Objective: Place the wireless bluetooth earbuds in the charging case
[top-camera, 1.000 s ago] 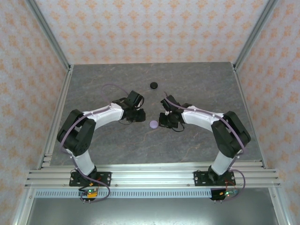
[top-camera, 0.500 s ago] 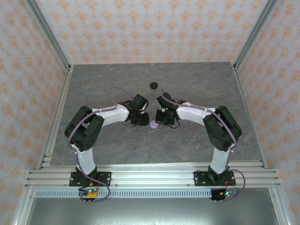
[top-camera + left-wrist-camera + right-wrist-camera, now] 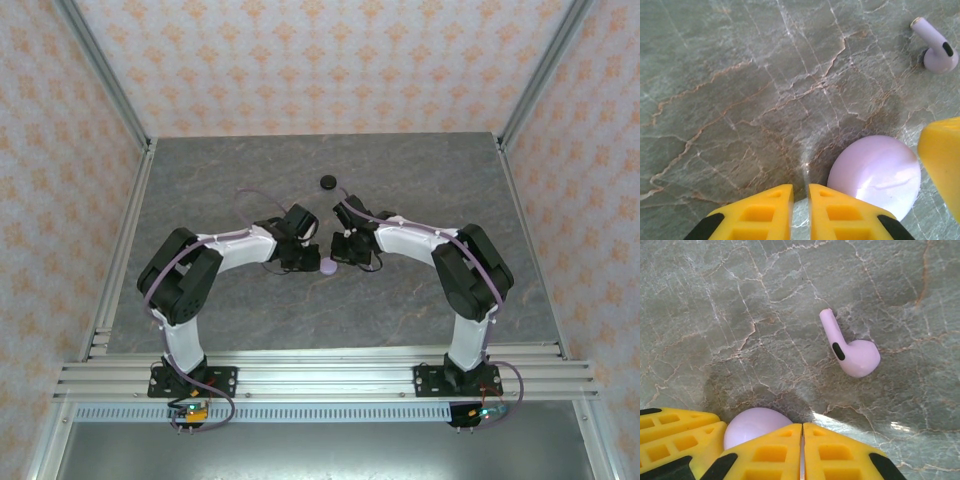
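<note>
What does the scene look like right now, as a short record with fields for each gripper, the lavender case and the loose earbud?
left gripper: shut, holding nothing, low beside the lavender case
right gripper: shut, holding nothing, at the case's other side
lavender case: looks closed, flat on the table between both grippers
lavender earbud: loose on the table, lying apart from the case
black disc: farther back, untouched

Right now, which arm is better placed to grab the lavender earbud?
Probably right: the lavender earbud lies just ahead of the right gripper, but far off to one side of the left gripper.
</note>
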